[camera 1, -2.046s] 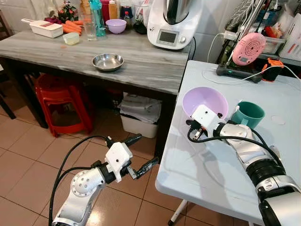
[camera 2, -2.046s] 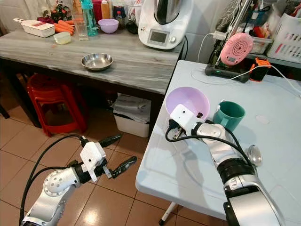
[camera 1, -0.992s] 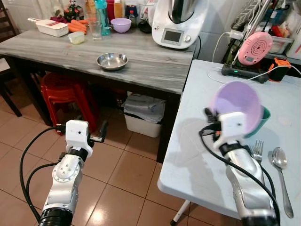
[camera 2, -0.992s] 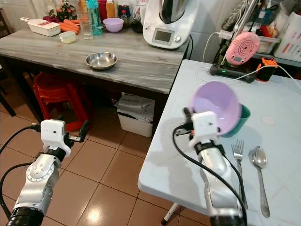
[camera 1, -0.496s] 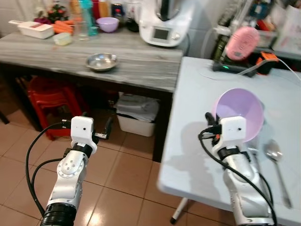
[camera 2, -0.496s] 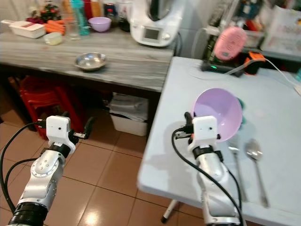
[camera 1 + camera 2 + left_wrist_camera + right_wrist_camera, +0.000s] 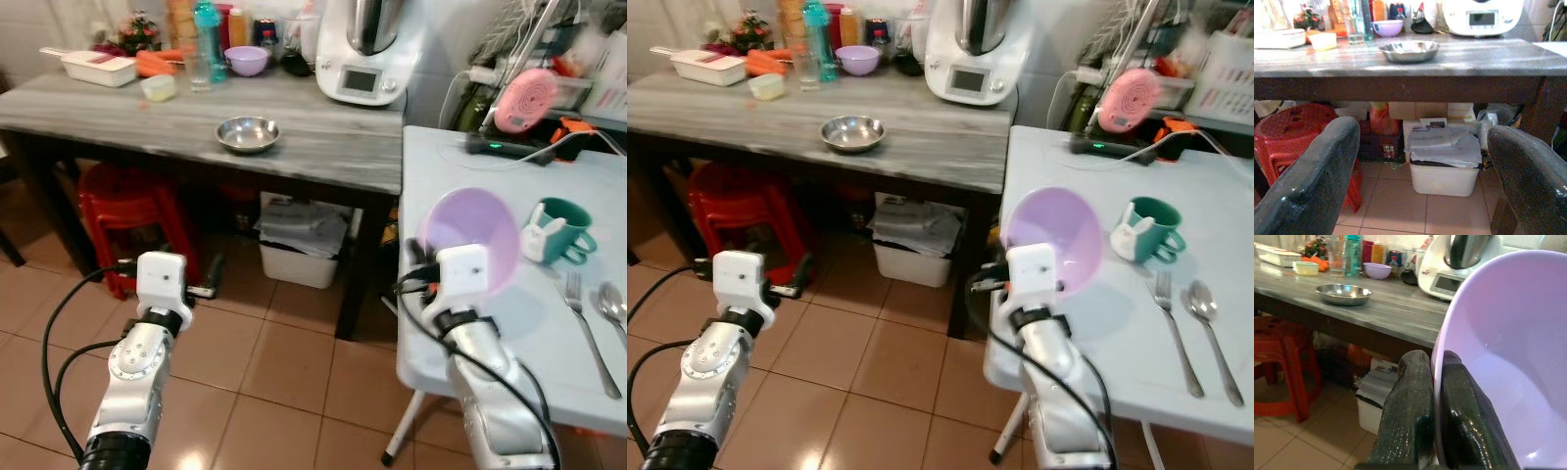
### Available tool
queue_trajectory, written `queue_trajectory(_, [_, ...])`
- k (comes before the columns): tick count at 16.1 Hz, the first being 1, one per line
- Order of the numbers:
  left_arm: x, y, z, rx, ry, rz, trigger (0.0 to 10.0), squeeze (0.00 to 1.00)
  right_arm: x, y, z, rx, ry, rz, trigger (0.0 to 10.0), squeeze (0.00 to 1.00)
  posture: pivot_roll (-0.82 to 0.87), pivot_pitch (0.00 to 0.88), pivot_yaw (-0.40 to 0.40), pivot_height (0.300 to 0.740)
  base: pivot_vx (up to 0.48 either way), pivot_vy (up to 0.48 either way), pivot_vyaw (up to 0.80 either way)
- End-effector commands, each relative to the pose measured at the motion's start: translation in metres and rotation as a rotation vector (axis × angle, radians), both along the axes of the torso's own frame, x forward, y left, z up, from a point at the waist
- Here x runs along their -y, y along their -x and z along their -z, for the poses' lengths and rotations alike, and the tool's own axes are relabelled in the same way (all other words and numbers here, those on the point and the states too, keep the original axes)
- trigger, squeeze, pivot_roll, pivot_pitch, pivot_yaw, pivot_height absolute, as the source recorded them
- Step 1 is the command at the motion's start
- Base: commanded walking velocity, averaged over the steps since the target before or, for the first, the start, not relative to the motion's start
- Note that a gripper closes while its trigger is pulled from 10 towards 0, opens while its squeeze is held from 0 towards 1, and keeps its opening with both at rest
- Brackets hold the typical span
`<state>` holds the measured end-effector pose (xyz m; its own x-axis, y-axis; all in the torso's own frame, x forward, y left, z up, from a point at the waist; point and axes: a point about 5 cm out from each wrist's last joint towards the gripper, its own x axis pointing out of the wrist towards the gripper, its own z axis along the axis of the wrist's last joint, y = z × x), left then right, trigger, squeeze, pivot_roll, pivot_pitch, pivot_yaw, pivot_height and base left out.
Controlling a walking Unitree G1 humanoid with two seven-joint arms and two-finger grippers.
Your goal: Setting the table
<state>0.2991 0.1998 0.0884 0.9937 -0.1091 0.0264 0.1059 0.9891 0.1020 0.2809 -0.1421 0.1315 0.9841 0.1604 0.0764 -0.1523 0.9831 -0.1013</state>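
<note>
Compared with two seconds back, right gripper (image 7: 1422, 428) has lifted the lilac plastic bowl (image 7: 468, 240) off the tabletop beside the teal mug and now carries it tilted in the air above the near-left part of the white folding table (image 7: 549, 343); left arm has swung from pointing inward to being held level over the floor, and the camera has shifted too. Nearest: left gripper (image 7: 1420, 161) is held level at about table-top height over the brown tiled floor (image 7: 265, 392), jaws spread wide, holding nothing. Right jaws are clenched on the bowl's rim, one finger inside the wall and one outside, seen clearly in the right wrist view. Bowl looks light, stiff, smooth plastic, probably slippery at the thin rim, so a rim pinch works but it may swing or slip if tilted further; not fragile, by my guess. On the table toward its right edge lie a metal fork (image 7: 1174, 328) and metal spoon (image 7: 1212, 333) side by side; a teal mug with a white rabbit figure (image 7: 1146, 230) stands further back, apart from the bowl. Beyond, on the grey wood-grain worktop (image 7: 323, 147): a shallow steel dish (image 7: 247, 133) near the front edge, and at the back edge a white kitchen machine with a display (image 7: 367, 49) and a small purple bowl (image 7: 245, 61).
</note>
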Motion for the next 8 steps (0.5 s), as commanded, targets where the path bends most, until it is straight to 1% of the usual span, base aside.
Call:
queue_trajectory(1, [0.006, -0.0047, -0.0054, 0.016, 0.002, 0.028, 10.0, 0.0, 0.0065, -0.0017, -0.0087, 0.031, 0.006, 0.022, 10.0, 0.0, -0.02, 0.0, -0.009, 0.74, 0.0, 0.454, 0.0])
queue_trajectory(5, [0.0086, -0.0058, -0.0053, 0.018, 0.001, 0.037, 10.0, 0.0, 0.0054, -0.0012, -0.0081, 0.029, 0.008, 0.02, 10.0, 0.0, -0.03, 0.0, -0.008, 0.74, 0.0, 0.452, -0.41])
queue_trajectory(8, [0.0103, -0.0064, -0.0052, 0.02, 0.005, 0.038, 10.0, 0.0, 0.0066, -0.0016, -0.0087, 0.03, 0.012, 0.019, 10.0, 0.0, -0.03, 0.0, -0.011, 0.74, 0.0, 0.455, 0.0])
